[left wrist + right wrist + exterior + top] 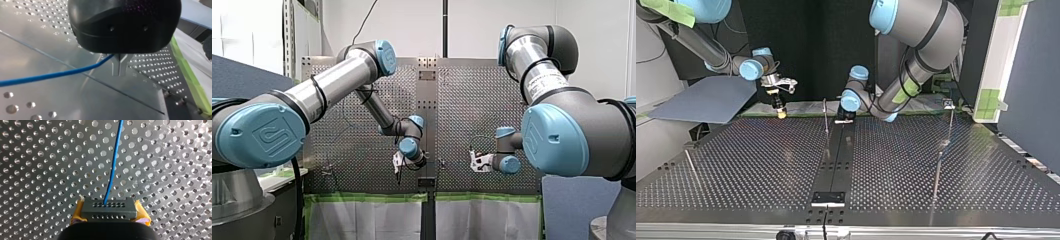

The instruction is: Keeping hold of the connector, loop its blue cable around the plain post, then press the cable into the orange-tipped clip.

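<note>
My right claw [110, 217] is clamped on the connector [108, 208], with its yellow pads [78, 214] pressing the block's two short sides. The dark block therefore faces outward, and the blue cable [113, 162] leaves its front straight ahead over the holed table [37, 170]. This grip suits the task's demand that the connector be held throughout, so I judge this arm serves as the fixed end. My left claw [119, 67] has its metal fingers together at the tips, and the cable runs into the fork just above them. It looks pinched, or at least guided, there, probably so this arm can steer the loose length. In the top view both claws hang near the table's edge closest to the arms. The left one is about midway along that edge, just beside a thin upright post [826, 117], which I take for the plain post. I cannot pick out an orange-tipped clip. As far as the views show, the cable is wrapped around nothing, so the looping seems not yet begun.
</note>
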{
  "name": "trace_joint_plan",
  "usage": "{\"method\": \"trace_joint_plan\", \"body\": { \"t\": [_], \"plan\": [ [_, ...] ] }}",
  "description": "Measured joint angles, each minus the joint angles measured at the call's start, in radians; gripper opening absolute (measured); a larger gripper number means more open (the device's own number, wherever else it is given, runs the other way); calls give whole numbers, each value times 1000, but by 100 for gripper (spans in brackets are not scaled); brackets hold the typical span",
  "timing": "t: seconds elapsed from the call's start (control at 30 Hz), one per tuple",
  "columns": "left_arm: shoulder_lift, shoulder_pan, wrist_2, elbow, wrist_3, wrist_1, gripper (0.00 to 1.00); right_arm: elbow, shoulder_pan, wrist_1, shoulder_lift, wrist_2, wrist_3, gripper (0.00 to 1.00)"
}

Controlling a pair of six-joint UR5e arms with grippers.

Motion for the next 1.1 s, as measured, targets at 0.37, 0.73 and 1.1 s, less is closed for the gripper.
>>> {"method": "trace_joint_plan", "body": {
  "t": [0.37,0.73,1.1],
  "plan": [
    [0,6,1,8,-3,2,1,-30,-4,8,1,1,4,0],
    [0,9,0,11,-3,4,1,-59,-9,17,15,6,30,0],
    [0,11,-8,13,-3,10,1,-103,-10,70,37,14,27,0]
  ]
}}
